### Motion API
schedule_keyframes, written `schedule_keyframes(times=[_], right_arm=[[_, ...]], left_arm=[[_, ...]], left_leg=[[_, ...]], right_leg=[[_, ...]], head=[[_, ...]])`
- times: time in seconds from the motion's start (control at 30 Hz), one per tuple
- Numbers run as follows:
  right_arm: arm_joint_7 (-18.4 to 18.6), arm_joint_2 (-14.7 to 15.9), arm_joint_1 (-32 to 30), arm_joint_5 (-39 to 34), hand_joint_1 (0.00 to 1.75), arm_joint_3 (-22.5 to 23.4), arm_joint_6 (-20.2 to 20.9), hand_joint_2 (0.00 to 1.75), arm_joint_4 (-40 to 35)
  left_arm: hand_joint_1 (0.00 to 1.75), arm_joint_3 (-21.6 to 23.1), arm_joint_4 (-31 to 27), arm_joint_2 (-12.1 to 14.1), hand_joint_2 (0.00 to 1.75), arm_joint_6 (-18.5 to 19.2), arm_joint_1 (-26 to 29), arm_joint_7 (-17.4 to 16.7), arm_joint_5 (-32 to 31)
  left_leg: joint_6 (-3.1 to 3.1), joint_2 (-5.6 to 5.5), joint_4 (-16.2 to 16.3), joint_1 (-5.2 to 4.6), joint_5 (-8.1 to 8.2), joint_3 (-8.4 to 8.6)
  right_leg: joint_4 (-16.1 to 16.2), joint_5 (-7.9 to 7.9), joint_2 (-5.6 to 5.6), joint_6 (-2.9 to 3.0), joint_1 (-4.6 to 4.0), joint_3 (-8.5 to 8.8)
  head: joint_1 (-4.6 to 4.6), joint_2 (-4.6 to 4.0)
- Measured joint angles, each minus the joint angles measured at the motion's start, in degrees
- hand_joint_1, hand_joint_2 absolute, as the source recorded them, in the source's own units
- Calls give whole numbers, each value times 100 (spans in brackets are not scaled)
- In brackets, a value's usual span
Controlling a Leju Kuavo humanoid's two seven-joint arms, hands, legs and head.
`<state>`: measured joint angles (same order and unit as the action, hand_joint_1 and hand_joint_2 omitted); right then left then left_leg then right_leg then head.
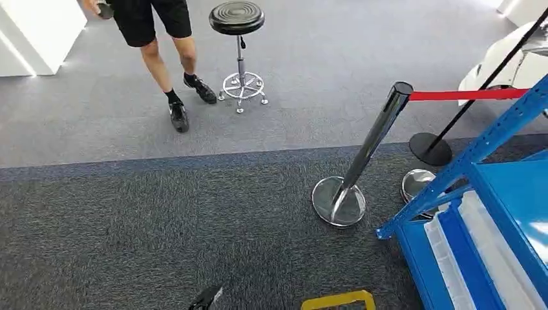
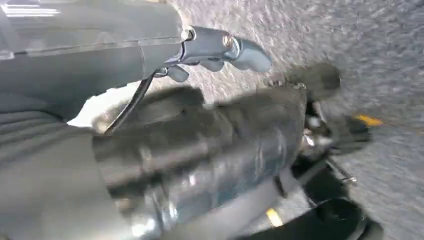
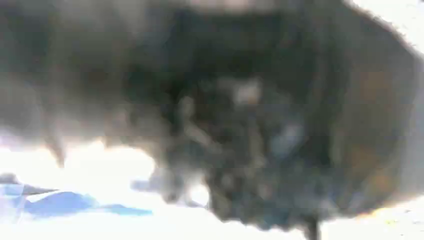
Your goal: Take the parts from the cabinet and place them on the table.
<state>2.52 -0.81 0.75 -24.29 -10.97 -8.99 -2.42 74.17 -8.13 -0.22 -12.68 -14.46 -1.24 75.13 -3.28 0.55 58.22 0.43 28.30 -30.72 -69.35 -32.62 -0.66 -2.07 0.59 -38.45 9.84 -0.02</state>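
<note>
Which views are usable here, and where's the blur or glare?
Head view: sharp, evenly lit; slight glare on the stanchion and its base. Left wrist view: motion-smeared, though the left hand stays readable against the carpet. Right wrist view: heavily blurred throughout, with blown-out white patches; nothing identifiable, hand state unreadable.

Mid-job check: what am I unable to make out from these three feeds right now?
- Right hand: right wrist view is motion-blurred, so open, shut or holding cannot be told.
- Left hand: left wrist view shows grey fingers over carpet, blurred; the grasp is unclear.
- Blue rack: cut off by the head view's right edge; the contents of its white bins are unreadable.
- Person: cut off above the shorts by the top edge.
</note>
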Motion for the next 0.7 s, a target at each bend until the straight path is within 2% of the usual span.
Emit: schedule_keyframes(times=[0.03,0.07,0.1,0.13,0.17,0.2,0.23,0.27,0.3,0.33,0.37,0.4,0.43,0.47,0.5,0.53,0.57,0.6,0.63,0.67,0.7], right_arm=[[-97,0,-4,157,0,-22,126,0,-33],[-165,13,-6,356,0,-81,314,0,-86],[-202,99,-1,649,0,-186,649,0,-186],[-195,155,44,887,0,-324,987,0,-307],[-197,201,113,1007,0,-435,1186,0,-407],[-298,227,185,1015,0,-523,1251,0,-521],[-498,247,266,1024,0,-579,1273,0,-663],[-824,243,367,1100,0,-633,1264,0,-862],[-1088,223,447,1170,0,-704,1180,0,-1037],[-1367,177,521,1250,0,-761,990,0,-1234],[-1581,160,578,1351,0,-765,831,0,-1424],[-1756,135,605,1430,0,-765,796,0,-1673],[-1912,89,593,1452,0,-763,813,0,-1962],[-2061,83,572,1467,0,-728,900,0,-2261],[-2166,76,542,1511,0,-667,999,0,-2426],[-2204,61,517,1528,0,-599,1017,0,-2473],[-2201,18,520,1540,0,-534,991,0,-2379],[-2149,-11,517,1539,0,-464,954,0,-2252],[-2105,-31,477,1533,0,-408,916,0,-2175],[-1815,-33,363,1423,0,-330,661,0,-2015],[-1253,-44,282,1239,0,-223,213,0,-1715]], left_arm=[[0,-175,0,-2,175,48,58,-152,179],[0,-318,0,13,175,199,51,-448,97],[0,-333,0,70,175,463,9,-789,-181],[0,-283,0,111,175,727,-19,-1123,-472],[0,-250,0,142,175,846,-15,-1247,-501],[0,-255,0,173,175,868,10,-1137,-365],[0,-324,0,205,175,835,62,-886,-120],[0,-407,2,242,175,803,120,-621,6],[0,-456,0,271,175,703,184,-314,-75],[0,-454,-67,256,175,427,258,179,-376],[0,-451,-320,287,175,-41,373,604,-689],[0,-456,-903,446,175,-713,540,879,-1021],[0,-480,-1647,729,175,-1531,745,988,-1493],[0,-519,-2436,1017,175,-2237,1037,957,-2343],[0,-644,-2890,1127,175,-2567,1304,1019,-3133],[0,-913,-3134,1156,175,-2650,1489,1252,-3822],[0,-1156,-3143,1132,175,-2463,1603,1489,-4176],[0,-1349,-3141,1099,175,-2239,1683,1610,-4235],[0,-1497,-3141,1082,175,-2111,1743,1643,-4221],[0,-1626,-3110,1040,175,-1859,1780,1450,-4057],[0,-1803,-2833,948,175,-1438,1797,987,-3649]], left_leg=[[-9,90,1,-10,9,-9],[-13,161,3,-12,13,-17],[-10,225,3,-16,16,-13],[-4,279,3,-17,27,4],[7,343,2,-22,41,31],[18,414,1,-25,58,59],[36,475,-4,-32,74,75],[79,567,7,-75,101,72],[104,621,-5,-66,99,83],[125,680,-18,-66,102,98],[150,740,-40,-70,97,127],[206,689,-17,-75,135,143],[237,333,106,-37,219,120],[240,87,449,-20,448,-36],[252,1,876,-18,673,-238],[264,-23,1367,-19,882,-486],[274,-26,1680,-18,953,-666],[278,-28,1742,-12,870,-744],[278,-32,1551,-4,667,-697],[275,-52,1087,5,358,-523],[271,-129,533,20,60,-275]], right_leg=[[-445,-175,19,-16,13,-226],[-707,-223,34,-25,21,-362],[-681,-120,50,-29,28,-346],[-375,99,72,-28,29,-185],[103,357,108,-12,24,70],[637,597,211,27,8,354],[1034,616,489,96,-44,528],[1052,629,518,161,-83,528],[1043,627,419,187,-98,506],[1043,627,364,195,-101,486],[1064,641,300,224,-103,474],[1148,691,222,277,-22,540],[1185,706,162,293,-22,565],[1184,710,108,338,-16,565],[1181,704,31,349,-16,562],[1180,696,-51,362,-21,567],[1177,694,-122,363,-23,571],[1167,689,-184,362,-24,581],[1162,672,-247,350,-23,588],[1144,649,-300,330,-16,603],[1125,621,-350,304,-8,626]], head=[[0,0],[0,0],[0,0],[0,0],[0,0],[0,0],[-2,0],[0,0],[0,0],[0,0],[0,0],[4,0],[0,0],[6,0],[4,0],[4,0],[7,0],[4,0],[4,0],[7,0],[4,0]])
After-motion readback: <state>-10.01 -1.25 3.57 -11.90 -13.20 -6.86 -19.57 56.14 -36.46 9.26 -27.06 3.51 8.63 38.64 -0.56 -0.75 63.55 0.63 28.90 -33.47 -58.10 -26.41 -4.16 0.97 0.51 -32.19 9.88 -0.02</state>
